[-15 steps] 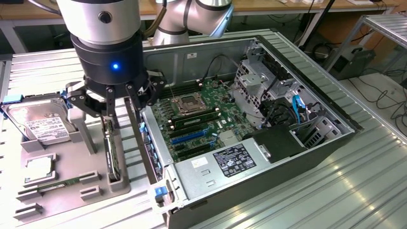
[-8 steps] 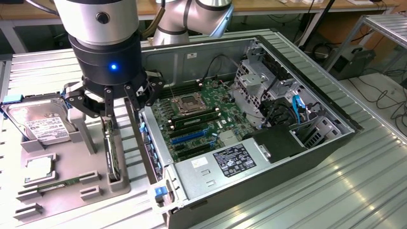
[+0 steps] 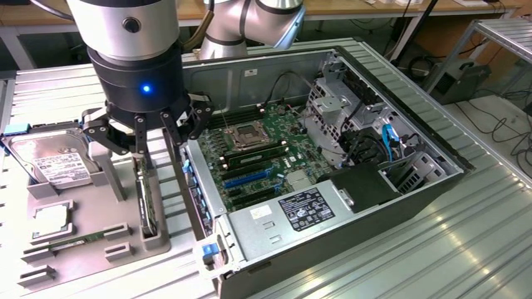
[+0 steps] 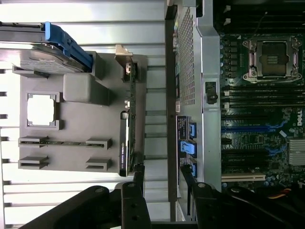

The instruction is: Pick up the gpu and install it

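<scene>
Nearest to me, the gripper is hanging with its jaws partly open, holding nothing, close above the gpu. The gpu is standing on edge in the gray tray, beside the open computer case. Both the picking up and the installing are not yet done.

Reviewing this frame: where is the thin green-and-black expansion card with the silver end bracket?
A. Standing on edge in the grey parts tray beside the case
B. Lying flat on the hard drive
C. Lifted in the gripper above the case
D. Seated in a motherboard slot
A: the thin green-and-black expansion card stands on edge in a slot of the grey parts tray, with the open gripper just above it and not closed on it.
</scene>
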Robot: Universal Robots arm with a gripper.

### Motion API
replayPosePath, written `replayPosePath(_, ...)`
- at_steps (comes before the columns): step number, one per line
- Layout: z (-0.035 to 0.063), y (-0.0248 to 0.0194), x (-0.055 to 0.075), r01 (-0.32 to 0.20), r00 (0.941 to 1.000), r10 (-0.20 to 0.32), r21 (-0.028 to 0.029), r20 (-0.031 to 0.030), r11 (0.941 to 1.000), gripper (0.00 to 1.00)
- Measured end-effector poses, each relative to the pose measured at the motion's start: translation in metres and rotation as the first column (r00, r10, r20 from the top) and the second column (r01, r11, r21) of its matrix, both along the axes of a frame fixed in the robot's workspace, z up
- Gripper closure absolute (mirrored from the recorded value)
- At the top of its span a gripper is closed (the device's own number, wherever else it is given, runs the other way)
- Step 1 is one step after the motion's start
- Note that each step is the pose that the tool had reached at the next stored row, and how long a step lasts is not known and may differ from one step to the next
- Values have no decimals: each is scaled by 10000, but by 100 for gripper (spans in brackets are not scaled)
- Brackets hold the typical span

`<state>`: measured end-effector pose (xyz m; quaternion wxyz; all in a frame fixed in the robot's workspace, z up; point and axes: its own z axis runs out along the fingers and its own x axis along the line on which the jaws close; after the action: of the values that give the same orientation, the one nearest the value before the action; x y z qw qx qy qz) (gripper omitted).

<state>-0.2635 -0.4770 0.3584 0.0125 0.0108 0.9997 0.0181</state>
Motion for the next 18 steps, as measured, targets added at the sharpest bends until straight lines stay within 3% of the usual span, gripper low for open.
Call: replayPosePath(18,-16,0,-41,0,10000,0,0,0,10000,58)
